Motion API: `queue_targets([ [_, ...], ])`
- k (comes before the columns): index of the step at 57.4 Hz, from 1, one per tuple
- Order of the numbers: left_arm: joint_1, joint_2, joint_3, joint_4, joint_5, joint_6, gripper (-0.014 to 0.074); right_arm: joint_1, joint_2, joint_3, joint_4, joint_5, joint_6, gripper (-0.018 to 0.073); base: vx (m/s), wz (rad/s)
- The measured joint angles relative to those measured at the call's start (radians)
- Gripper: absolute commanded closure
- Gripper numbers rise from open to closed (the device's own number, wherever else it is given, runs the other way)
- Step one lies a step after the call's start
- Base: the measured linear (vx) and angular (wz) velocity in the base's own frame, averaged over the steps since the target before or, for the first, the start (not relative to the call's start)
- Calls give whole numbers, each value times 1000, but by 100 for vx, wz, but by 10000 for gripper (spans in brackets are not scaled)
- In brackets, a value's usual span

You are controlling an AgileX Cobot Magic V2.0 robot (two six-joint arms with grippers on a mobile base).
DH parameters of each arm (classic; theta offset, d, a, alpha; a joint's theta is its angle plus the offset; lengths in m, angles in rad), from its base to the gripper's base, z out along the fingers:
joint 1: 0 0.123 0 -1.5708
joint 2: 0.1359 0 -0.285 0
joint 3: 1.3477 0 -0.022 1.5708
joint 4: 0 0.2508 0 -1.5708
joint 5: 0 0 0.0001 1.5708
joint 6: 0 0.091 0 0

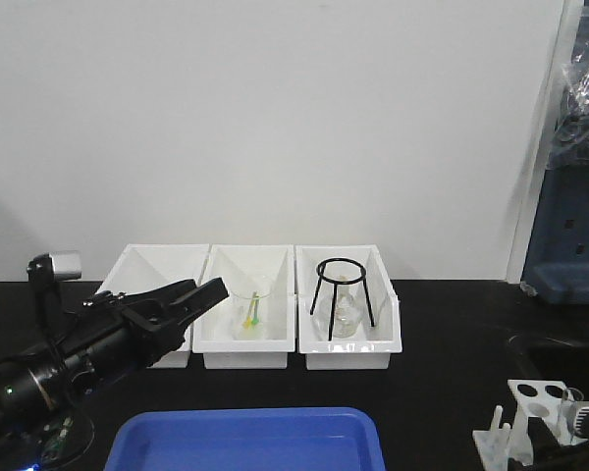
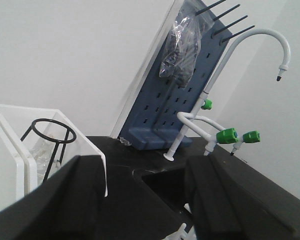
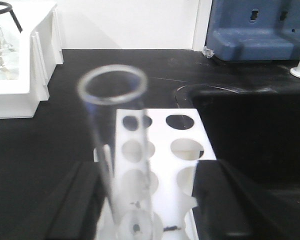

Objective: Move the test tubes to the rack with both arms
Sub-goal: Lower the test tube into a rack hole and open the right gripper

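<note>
The left arm (image 1: pixel 69 363) reaches in from the lower left of the front view, above the black counter (image 1: pixel 442 392), with a small silver-grey camera box (image 1: pixel 59 263) mounted on it. The left pincer (image 1: pixel 201 294) hangs in front of the left white bin (image 1: pixel 142 270); in the left wrist view its two jaws stand apart with nothing between them. The middle bin (image 1: pixel 245 339) contains a clear beaker (image 1: pixel 250 309) with green and yellow items inside. The right bin (image 1: pixel 348 348) contains a black wire tripod stand (image 1: pixel 344 289) over a clear flask (image 1: pixel 346 314). A blue tray (image 1: pixel 245 442) sits at the lower edge of the front view. The rack (image 3: pixel 165 165) stands on the counter at the lower right, beside a recessed black sink (image 3: pixel 255 135). In the right wrist view, one test tube (image 3: pixel 117 150) stands upright between the jaws of the right pincer (image 3: pixel 145 205), directly over the rack's left-hand holes. The jaws stand wide on either side; contact with the tube cannot be determined. A white gooseneck tap (image 2: pixel 240 75) with green valve knobs (image 2: pixel 226 135) and a blue pegboard drying rack (image 2: pixel 185 95) stand behind the sink.
</note>
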Motion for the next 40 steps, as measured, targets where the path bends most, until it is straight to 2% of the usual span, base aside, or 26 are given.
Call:
queue_targets([
  [13,0,0,0,0,1,0,99,0,-11,0,11,2,0,-15,0,0],
  [23,0,0,0,0,8,1,99,0,-99,0,11,26,-2,-15,0,0],
  [30,0,0,0,0,29,1,99,0,-217,-11,-3,133,-23,-15,0,0],
  [40,0,0,0,-2,69,2,99,0,-430,-124,-24,417,-86,-15,0,0],
])
